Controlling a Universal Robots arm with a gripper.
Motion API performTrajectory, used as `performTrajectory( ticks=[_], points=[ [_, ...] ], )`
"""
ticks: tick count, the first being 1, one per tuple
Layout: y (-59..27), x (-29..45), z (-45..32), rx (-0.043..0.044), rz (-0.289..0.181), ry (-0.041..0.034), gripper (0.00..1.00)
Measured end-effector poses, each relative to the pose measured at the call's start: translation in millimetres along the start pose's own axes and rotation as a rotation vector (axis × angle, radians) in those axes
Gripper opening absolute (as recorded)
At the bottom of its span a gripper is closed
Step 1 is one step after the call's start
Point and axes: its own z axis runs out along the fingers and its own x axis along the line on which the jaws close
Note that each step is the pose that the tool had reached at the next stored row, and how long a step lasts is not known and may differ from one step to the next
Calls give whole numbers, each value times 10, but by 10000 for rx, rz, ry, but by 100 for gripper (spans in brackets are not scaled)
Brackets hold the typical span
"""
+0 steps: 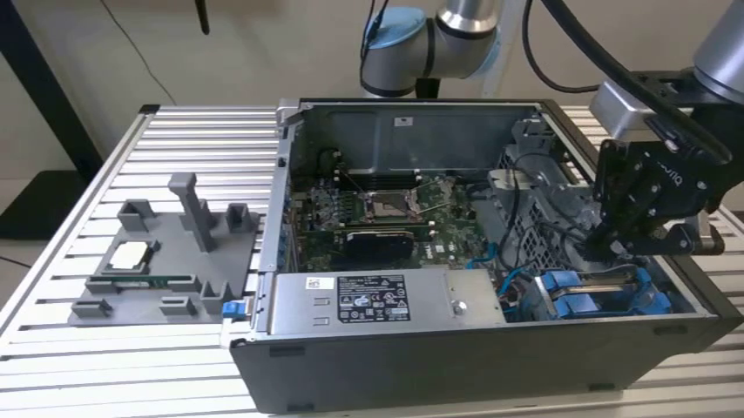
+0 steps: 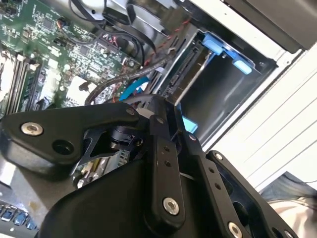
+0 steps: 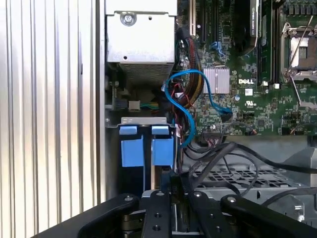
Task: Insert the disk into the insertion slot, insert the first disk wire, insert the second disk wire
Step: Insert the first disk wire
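My black end effector (image 1: 628, 244) hung low inside the open grey computer case (image 1: 465, 357), just above the silver-grey disk in its bright blue plastic carrier (image 3: 162, 151), which sat in its bay. My end effector was nearly closed. Loose black cables (image 3: 208, 151) lay close by, so a careless move risked snagging one.

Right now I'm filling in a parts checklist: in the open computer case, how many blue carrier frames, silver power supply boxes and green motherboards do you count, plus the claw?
blue carrier frames: 2
silver power supply box: 1
green motherboard: 1
claw: 1
Total: 5
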Motion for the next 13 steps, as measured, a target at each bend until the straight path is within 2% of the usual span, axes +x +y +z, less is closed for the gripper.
performTrajectory(
  ticks=[3, 13],
  points=[
    [-11, 36, 1, -15, 2, 0, 19],
    [-16, 64, -1, -16, 1, 0, 19]
  ],
)
